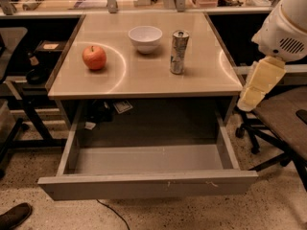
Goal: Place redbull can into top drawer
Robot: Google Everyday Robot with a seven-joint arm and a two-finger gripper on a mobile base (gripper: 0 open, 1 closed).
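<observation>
The redbull can point(178, 51) stands upright on the beige table top point(144, 75), right of centre and next to the white bowl point(145, 38). The top drawer point(148, 183) is pulled wide open below the table's front edge, and its grey inside holds a few small things at the back left. My gripper is open and in view. The arm's white shell point(285, 28) and cream fingers point(259, 83) show at the right edge, beside the table's right side and well right of the can.
A red apple point(94, 57) sits on the table's left part. An office chair point(283, 123) stands right of the drawer under my arm. A dark shoe point(14, 215) is at the bottom left. Cluttered benches run along the back.
</observation>
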